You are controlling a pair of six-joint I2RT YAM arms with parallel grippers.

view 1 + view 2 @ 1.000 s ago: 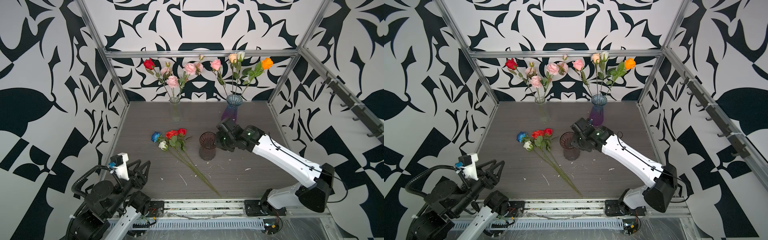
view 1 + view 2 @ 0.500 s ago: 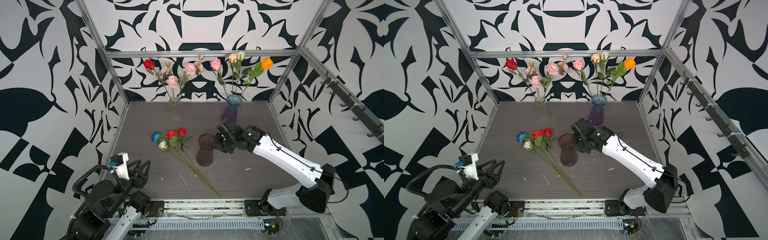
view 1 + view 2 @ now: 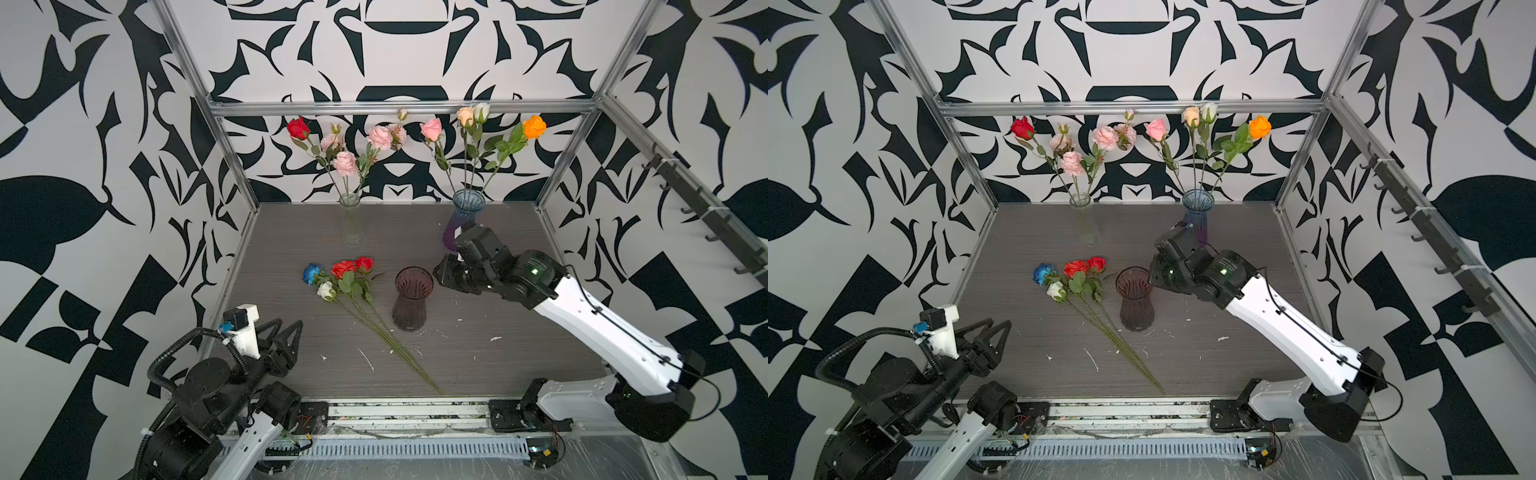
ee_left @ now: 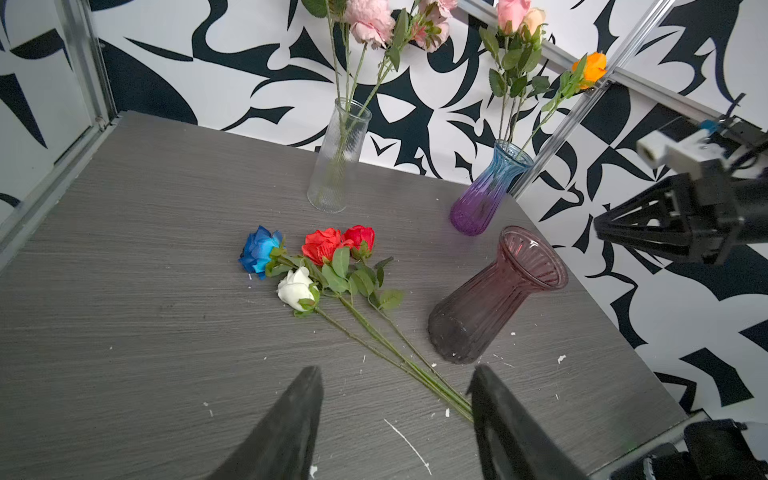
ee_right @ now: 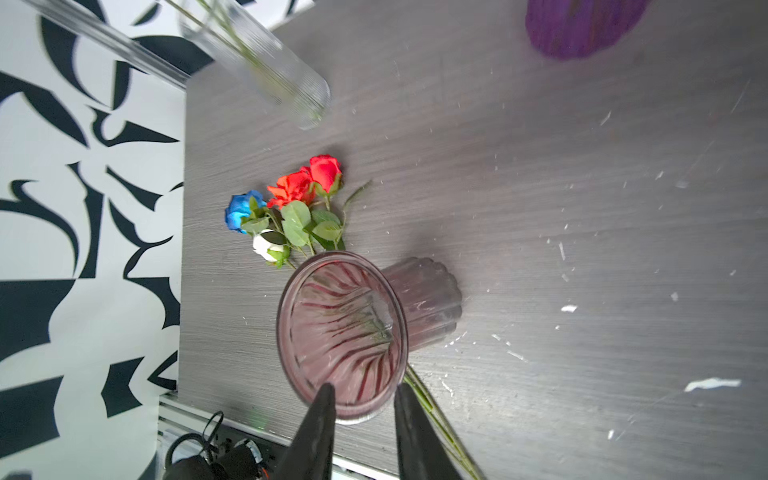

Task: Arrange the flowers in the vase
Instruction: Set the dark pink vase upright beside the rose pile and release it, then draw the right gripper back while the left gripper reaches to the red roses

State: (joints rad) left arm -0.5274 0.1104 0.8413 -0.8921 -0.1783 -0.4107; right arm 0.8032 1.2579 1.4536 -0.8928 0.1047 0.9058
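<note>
Several loose flowers (image 3: 345, 278) lie in a bunch on the grey table, blue, white and two red blooms, stems running toward the front edge; both top views (image 3: 1077, 274) and both wrist views (image 4: 324, 266) (image 5: 291, 208) show them. A dark pink ribbed vase (image 3: 411, 303) (image 3: 1136, 303) (image 4: 494, 299) stands upright just right of them, with nothing in it. My right gripper (image 3: 438, 274) (image 5: 363, 390) hovers open at the vase's rim (image 5: 353, 417), gripping nothing. My left gripper (image 3: 289, 326) (image 4: 397, 374) hangs open over the front left of the table, well left of the stem ends.
At the back stand a clear glass vase (image 3: 351, 220) holding pink and red blooms and a blue-purple vase (image 3: 463, 220) holding pink, peach, white and orange roses, close behind my right wrist. White scraps dot the table (image 3: 291, 232). Metal frame posts edge it.
My right gripper has let go of the dark pink vase's rim, and its jaws now stand apart. The vase has shifted slightly toward the front. The left jaws spread a little.
</note>
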